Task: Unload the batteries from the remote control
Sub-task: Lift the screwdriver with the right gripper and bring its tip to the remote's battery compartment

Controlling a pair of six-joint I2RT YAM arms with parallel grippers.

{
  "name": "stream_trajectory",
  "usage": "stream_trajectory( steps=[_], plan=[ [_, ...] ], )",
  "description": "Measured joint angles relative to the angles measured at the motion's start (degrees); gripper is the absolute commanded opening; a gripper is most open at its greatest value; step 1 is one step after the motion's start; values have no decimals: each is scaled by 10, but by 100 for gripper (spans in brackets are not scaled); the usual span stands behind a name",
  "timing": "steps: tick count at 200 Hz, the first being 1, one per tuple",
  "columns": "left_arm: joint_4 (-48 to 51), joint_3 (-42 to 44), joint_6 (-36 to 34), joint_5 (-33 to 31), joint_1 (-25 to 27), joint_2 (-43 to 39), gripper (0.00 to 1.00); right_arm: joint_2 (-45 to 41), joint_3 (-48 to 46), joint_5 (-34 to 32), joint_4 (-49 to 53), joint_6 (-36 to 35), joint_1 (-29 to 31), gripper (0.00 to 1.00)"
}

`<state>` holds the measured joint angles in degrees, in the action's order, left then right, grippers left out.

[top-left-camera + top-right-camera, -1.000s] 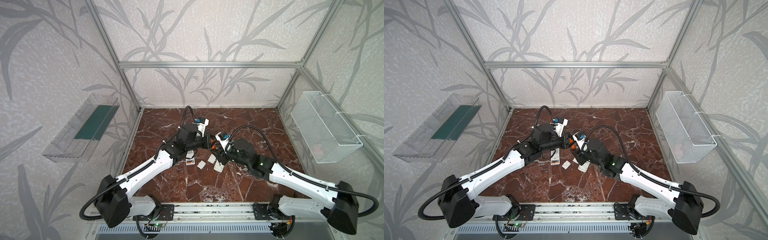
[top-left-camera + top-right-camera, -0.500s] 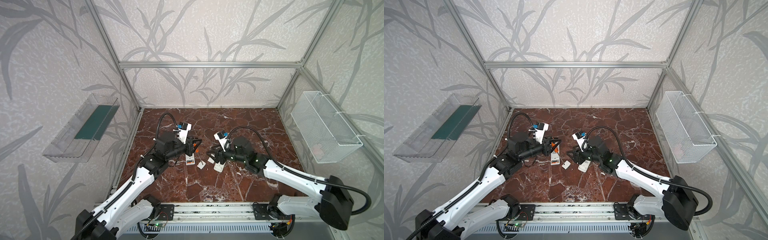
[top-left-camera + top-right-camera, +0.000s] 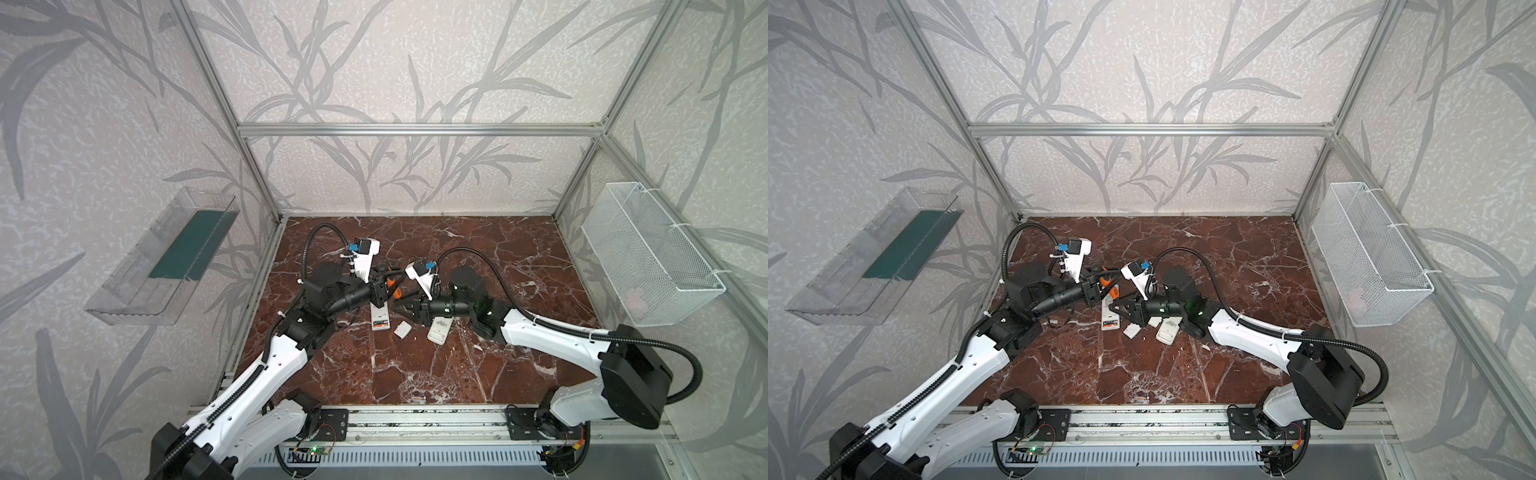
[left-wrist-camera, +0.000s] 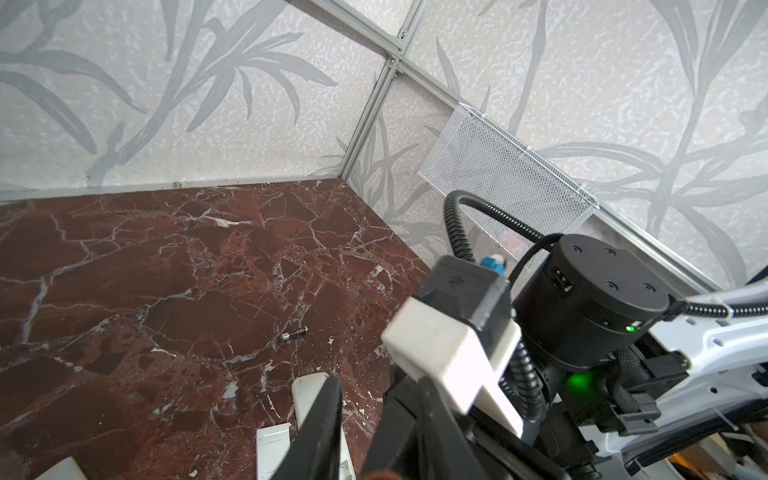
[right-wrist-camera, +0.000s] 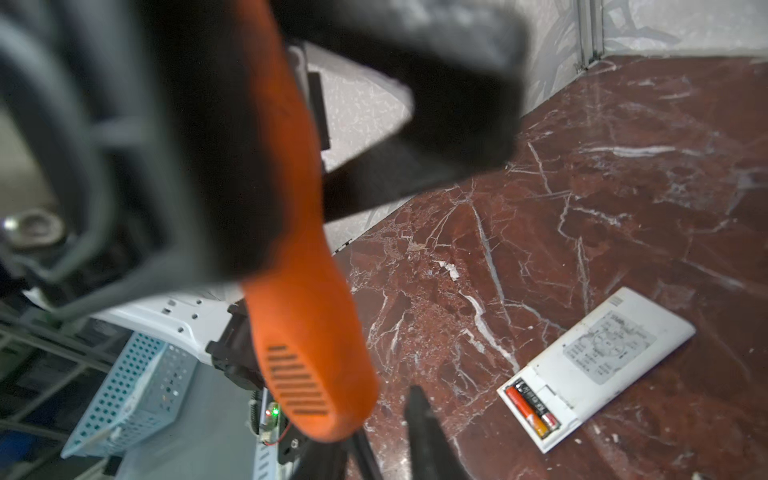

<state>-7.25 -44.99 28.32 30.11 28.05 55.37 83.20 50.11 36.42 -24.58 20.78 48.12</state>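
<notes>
A white remote control (image 5: 598,361) lies face down on the marble floor, also seen in both top views (image 3: 380,320) (image 3: 1111,320). Its compartment is uncovered, with an orange and a dark battery (image 5: 532,409) side by side inside. One loose dark battery (image 4: 294,333) lies on the floor farther back. My left gripper (image 3: 384,286) (image 4: 376,399) is shut on an orange-handled screwdriver (image 5: 307,324) high above the remote's far end. My right gripper (image 3: 397,308) (image 5: 386,415) is closing just below the screwdriver's handle, well above the remote and apart from it. The screwdriver handle hides one of its fingers.
A small white cover (image 3: 402,330) lies just right of the remote. A second white remote (image 3: 439,331) lies partly under my right arm. A wire basket (image 3: 648,266) hangs on the right wall and a clear bin (image 3: 166,257) on the left wall.
My left gripper drew back slightly to the left, still holding the screwdriver. My right gripper moved left, next to the screwdriver, and its jaws are closing.
</notes>
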Motion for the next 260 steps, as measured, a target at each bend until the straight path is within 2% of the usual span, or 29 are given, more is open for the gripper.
stream_trajectory(
  steps=[21, 36, 54, 87, 145, 156, 170, 183, 190, 198, 212, 222, 234, 260],
  plan=[
    [15, -11, 17, -14, -1, 5, 46, -4, 3, -49, 10, -12, 16, 0],
    [38, -24, 32, -33, -1, 6, 59, -16, 6, -98, 41, -37, 18, 0],
    [75, -49, 54, -54, -1, 6, 65, -26, 18, -151, 89, -70, 21, 0],
    [137, -77, 93, -64, -5, 6, 67, -34, 55, -213, 169, -142, 26, 0],
    [154, -77, 148, -16, -11, 39, 55, -38, 90, -244, 256, -241, 32, 0],
    [151, -77, 154, -1, -11, 49, 50, -38, 94, -244, 267, -252, 32, 0],
    [147, -77, 160, 17, -12, 58, 28, -38, 96, -244, 281, -261, 32, 0],
    [144, -77, 153, 27, -12, 63, 1, -38, 97, -244, 297, -265, 33, 0],
    [146, -77, 150, 31, -13, 65, 0, -38, 99, -245, 302, -264, 32, 0],
    [145, -77, 148, 36, -14, 67, 0, -37, 101, -245, 304, -266, 32, 9],
    [151, -77, 143, 37, -14, 64, 0, -37, 101, -246, 307, -266, 32, 36],
    [167, -77, 129, 28, -14, 57, 0, -37, 101, -250, 304, -264, 32, 47],
    [188, -72, 106, 4, -14, 40, 0, -37, 101, -254, 302, -254, 31, 52],
    [211, -29, 41, -82, -14, -35, 0, -37, 91, -244, 279, -196, 14, 52]
  ],
)
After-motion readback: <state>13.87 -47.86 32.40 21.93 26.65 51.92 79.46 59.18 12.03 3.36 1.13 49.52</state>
